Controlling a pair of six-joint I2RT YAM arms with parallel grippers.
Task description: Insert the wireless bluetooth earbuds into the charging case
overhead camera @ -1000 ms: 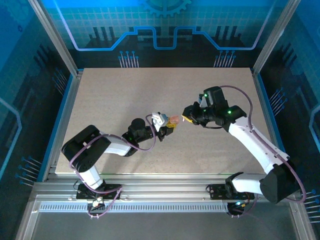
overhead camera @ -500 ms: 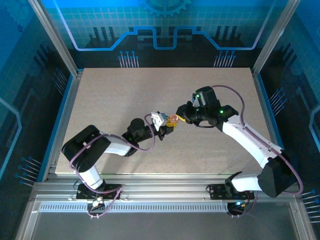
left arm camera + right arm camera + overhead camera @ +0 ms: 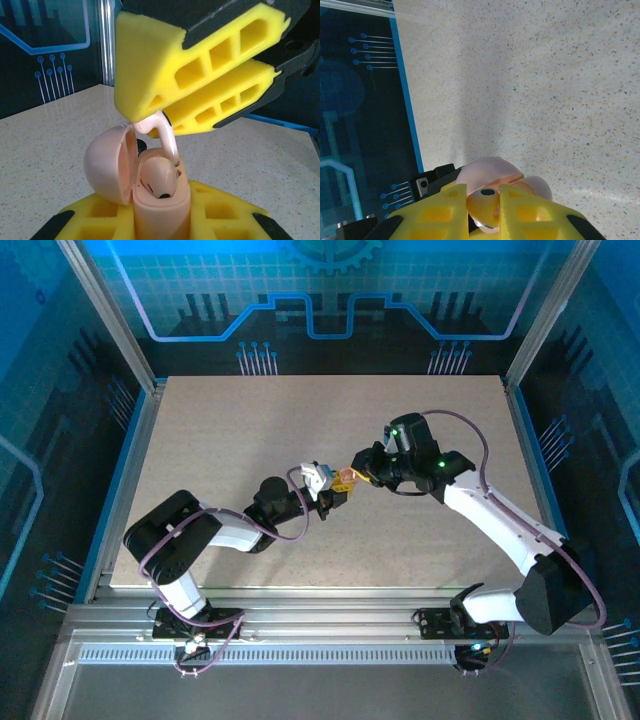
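Holding the charging case (image 3: pixel 160 210) upright, I'm clamping it low on its body w/ my left gripper (image 3: pixel 335 496), fingers shut tight on it, over the middle of the table (image 3: pixel 250 430). Its lid (image 3: pixel 107 167) is standing open to one side. One seated earbud (image 3: pixel 157 177) is lying in its pocket, so I'm judging the job approx half done.

I'm pinching the second earbud (image 3: pixel 161 131) by its head in my right gripper (image 3: pixel 150 117), fingers nearly together on it. Its stem is pointing down at the free pocket beside the seated one. I can't tell whether the tip is touching the rim.

Step in hand, as I'm reading it: getting that stem into the pocket. To do it well:
- I'm wanting the stem in line w/ the pocket, since it's looking a bit tilted.
- Descent should be slow & straight.
- Left grip should be firm so the case isn't tipping.
- I should be staying clear of the lid and the seated bud, and letting go only once the head is sitting down.
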